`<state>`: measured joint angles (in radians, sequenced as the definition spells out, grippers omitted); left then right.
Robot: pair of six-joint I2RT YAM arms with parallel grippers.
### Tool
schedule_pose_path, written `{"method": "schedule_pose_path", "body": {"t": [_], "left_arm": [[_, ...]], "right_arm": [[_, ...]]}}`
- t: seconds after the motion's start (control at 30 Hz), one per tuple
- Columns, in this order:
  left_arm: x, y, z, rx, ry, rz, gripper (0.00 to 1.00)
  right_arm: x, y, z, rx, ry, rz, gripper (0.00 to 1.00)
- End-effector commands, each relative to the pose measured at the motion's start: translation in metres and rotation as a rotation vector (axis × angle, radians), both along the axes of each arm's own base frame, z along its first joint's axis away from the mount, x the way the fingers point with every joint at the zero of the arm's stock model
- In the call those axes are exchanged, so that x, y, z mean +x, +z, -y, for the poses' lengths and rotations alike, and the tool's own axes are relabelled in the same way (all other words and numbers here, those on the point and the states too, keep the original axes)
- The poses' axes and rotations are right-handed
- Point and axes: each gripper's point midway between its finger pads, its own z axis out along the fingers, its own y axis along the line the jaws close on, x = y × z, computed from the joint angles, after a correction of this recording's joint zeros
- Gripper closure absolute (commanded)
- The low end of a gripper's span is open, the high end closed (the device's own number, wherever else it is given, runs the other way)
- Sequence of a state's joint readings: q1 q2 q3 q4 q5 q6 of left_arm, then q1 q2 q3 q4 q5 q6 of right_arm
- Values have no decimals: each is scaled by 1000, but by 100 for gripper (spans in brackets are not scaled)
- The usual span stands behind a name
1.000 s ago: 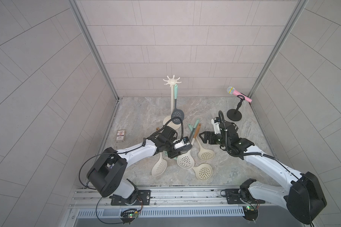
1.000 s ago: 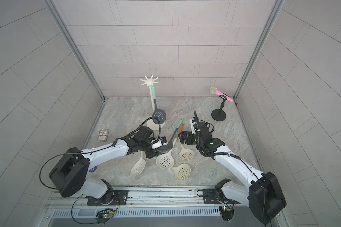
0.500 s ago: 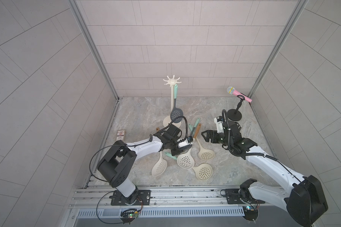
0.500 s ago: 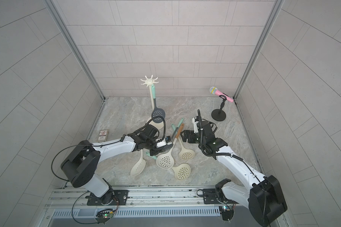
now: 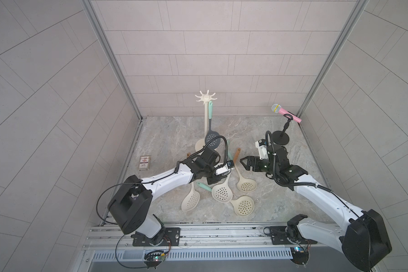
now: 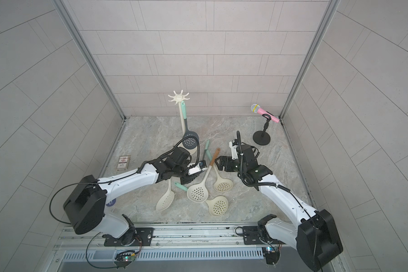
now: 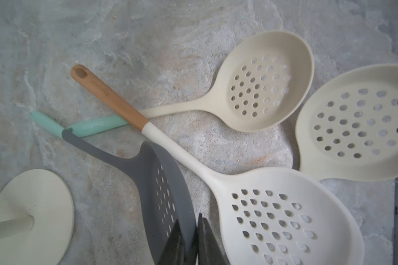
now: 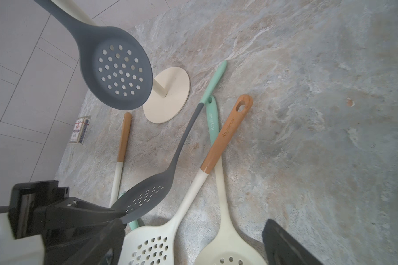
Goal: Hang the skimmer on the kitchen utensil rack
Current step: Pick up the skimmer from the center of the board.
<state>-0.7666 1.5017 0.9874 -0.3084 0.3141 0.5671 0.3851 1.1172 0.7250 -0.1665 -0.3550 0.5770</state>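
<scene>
This looks like a robot test room. A left robot arm (image 5: pixel 165 182) and a right robot arm (image 5: pixel 320 200) are bolted to a metal rail (image 5: pixel 222 232) with wires (image 5: pixel 309 184) showing. Plain gray tile walls (image 5: pixel 210 47) box in a stone top (image 5: pixel 174 131).

Rack (image 7: pixel 44 202) crown outside wrist views

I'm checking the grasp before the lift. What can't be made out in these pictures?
Grip of the left hand on the grey skimmer: hidden under its wrist in both top views.
Crown of the kitchen utensil rack: cut off by the left wrist view's edge.
Most of the right hand: cropped to two fingertips in the right wrist view.
Print on the playing-card box: too small in both top views.
</scene>
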Motion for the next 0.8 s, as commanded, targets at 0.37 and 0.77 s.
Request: {"method": "schedule_pose_path", "body": {"t": [0.37,0.77], "left_arm": [[-42,72,27,106,-158,181,100],[-47,73,28,144,-143,217,100]], "right_arm": [[-1,40,-13,225,-12,73,7],[20,51,-9,287,-65,81,18]]}}
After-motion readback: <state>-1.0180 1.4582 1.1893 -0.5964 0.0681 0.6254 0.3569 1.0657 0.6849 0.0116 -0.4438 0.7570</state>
